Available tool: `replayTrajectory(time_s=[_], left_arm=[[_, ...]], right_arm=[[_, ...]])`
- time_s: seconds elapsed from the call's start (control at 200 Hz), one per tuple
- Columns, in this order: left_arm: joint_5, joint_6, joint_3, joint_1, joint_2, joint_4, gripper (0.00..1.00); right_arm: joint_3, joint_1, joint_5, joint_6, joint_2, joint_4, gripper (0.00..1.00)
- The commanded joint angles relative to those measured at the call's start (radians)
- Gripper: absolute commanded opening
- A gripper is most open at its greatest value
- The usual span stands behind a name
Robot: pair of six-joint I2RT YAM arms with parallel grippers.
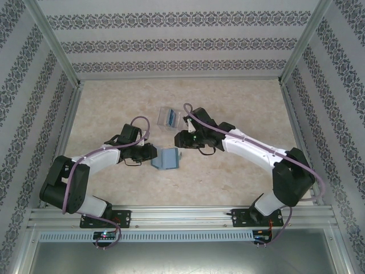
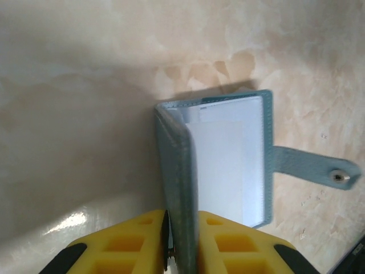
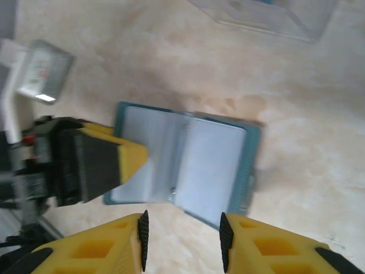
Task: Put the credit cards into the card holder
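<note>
The clear plastic box sits on the table beyond both grippers, with a blue credit card (image 1: 171, 119) lying in it. Its near edge shows at the top of the right wrist view (image 3: 268, 17). A blue-grey folding wallet (image 1: 166, 158) lies open between the arms. My left gripper (image 2: 181, 216) is shut on one raised cover of the wallet (image 2: 228, 160), whose strap with a snap lies to the right. My right gripper (image 3: 182, 231) hovers part open well above the table, by the wallet's far right corner, nothing between its fingers. The left gripper's finger (image 3: 102, 162) shows over the wallet's left page.
Patterned walls and a metal frame (image 1: 74, 103) close in the beige table (image 1: 239, 108) on three sides. The right gripper (image 1: 182, 139) stands between the wallet and the box, close to the left gripper (image 1: 151, 154).
</note>
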Motion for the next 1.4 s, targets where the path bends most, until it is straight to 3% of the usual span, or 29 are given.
replayTrajectory(time_s=[0.0, 0.205, 0.31, 0.585, 1.134, 1.394], left_arm=[[0.023, -0.023, 0.016, 0.006, -0.033, -0.021, 0.23], [0.041, -0.032, 0.013, 0.006, -0.042, -0.01, 0.24], [0.055, -0.038, 0.009, 0.007, -0.047, 0.001, 0.24], [0.075, -0.061, -0.029, 0.006, -0.076, 0.048, 0.27], [0.072, -0.075, -0.051, 0.007, -0.09, 0.078, 0.06], [0.078, -0.083, -0.052, 0.007, -0.086, 0.088, 0.06]], right_arm=[[0.005, 0.046, 0.006, 0.078, -0.008, 0.058, 0.34], [0.045, 0.126, -0.039, 0.126, 0.138, 0.113, 0.13], [0.052, 0.128, -0.04, 0.154, 0.195, 0.143, 0.07], [0.073, 0.127, -0.019, 0.191, 0.286, 0.174, 0.03], [0.017, 0.113, 0.002, 0.257, 0.371, 0.248, 0.0], [0.0, 0.116, -0.005, 0.275, 0.378, 0.249, 0.01]])
